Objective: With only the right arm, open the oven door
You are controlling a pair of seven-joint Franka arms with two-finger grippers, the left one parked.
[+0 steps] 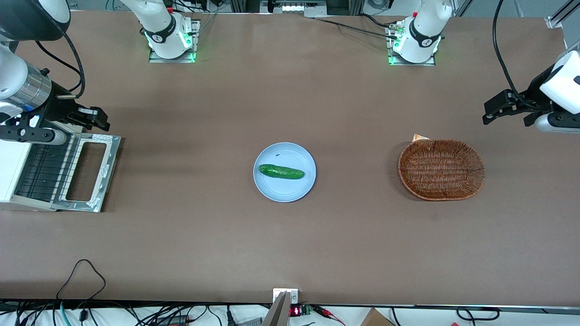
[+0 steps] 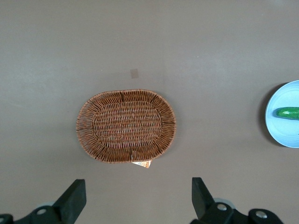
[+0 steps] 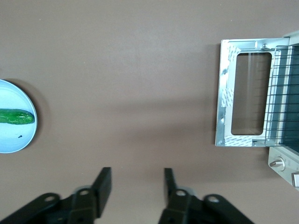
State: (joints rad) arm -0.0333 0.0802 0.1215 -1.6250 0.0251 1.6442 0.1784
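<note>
Fingers (image 3: 103,184) of the right arm (image 1: 27,90) gripper (image 3: 137,182) are spread apart, nothing held, above the desk (image 1: 290,235) beside the oven door (image 1: 88,172), which is folded down flat.

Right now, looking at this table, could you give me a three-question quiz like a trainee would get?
1. True or false: the oven door lies folded down flat.
2. What lies on the blue plate? A) carrot B) cucumber C) spoon
3. Fill in: the tool has its fingers ____ and holds nothing.

Key: 1 true. 2 B. 3 open; it hangs over bare table beside the oven, farther from the front camera than the door.
</note>
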